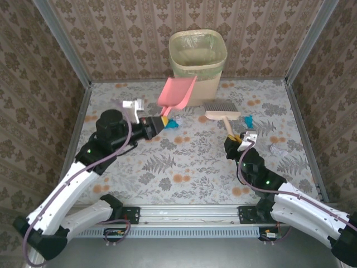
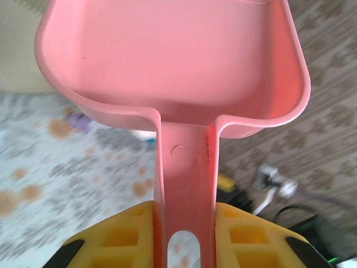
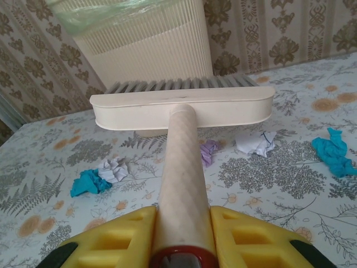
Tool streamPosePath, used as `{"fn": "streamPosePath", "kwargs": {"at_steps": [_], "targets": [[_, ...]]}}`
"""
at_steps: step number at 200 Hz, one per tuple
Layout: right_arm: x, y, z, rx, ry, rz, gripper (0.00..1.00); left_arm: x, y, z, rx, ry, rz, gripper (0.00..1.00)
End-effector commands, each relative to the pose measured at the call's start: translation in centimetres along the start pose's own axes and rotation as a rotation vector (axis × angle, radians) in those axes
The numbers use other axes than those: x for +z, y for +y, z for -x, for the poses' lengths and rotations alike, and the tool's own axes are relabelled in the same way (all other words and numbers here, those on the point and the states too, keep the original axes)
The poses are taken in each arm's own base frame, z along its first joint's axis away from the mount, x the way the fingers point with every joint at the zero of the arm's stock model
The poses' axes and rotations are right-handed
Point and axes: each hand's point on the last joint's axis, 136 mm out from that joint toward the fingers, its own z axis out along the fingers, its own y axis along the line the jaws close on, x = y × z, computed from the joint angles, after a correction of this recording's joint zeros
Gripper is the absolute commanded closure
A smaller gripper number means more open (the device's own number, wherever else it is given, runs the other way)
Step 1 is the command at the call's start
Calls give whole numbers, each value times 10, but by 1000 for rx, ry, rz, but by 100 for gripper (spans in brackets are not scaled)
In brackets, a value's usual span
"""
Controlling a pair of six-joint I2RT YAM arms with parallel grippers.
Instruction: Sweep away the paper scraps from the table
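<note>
Teal, lilac and white paper scraps (image 3: 88, 183) lie beyond the right pincer (image 3: 183, 226)

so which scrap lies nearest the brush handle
The lilac-purple scrap, right beside the brush handle in the right wrist view; the white scraps and teal scraps lie farther out.

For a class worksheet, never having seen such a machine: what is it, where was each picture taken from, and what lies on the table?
Two robot arms stand at a table. The wide picture looks down from above and behind; the other two come from cameras on the wrists. The left arm has its jaws shut on a pink dustpan, the right arm on a cream brush. Teal, white and purple paper scraps lie on the table; a bin stands at the far wall.
</note>
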Motion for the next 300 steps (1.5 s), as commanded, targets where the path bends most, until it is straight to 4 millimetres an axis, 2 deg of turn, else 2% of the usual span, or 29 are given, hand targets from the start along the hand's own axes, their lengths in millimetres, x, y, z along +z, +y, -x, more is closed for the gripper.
{"fn": "streamPosePath", "kwargs": {"at_steps": [1,25,53,81,108,127,171,212,235,271,300], "targets": [[1,-6,8,30,-47,-36,100,-6,68,-64,82,189,247,100],[3,-6,7,21,-42,-45,100,-12,84,-92,167,224,309,100],[6,-5,6,8,-32,-53,100,-9,98,-124,262,310,359,100],[6,-6,7,4,-33,-57,100,2,120,-164,322,439,423,100],[7,-6,5,-4,-30,-63,100,17,131,-195,382,533,464,100],[7,-5,5,-7,-23,-57,100,30,138,-209,410,563,479,100],[10,-2,2,-13,-8,-47,100,55,146,-220,441,595,493,100],[17,9,-5,-38,34,-18,100,72,153,-225,454,587,503,82],[18,10,-7,-39,40,-15,100,79,156,-227,462,584,506,68],[18,10,-7,-39,40,-15,100,80,157,-225,474,554,488,39],[18,10,-7,-41,41,-13,100,79,147,-222,521,484,424,27]]}}
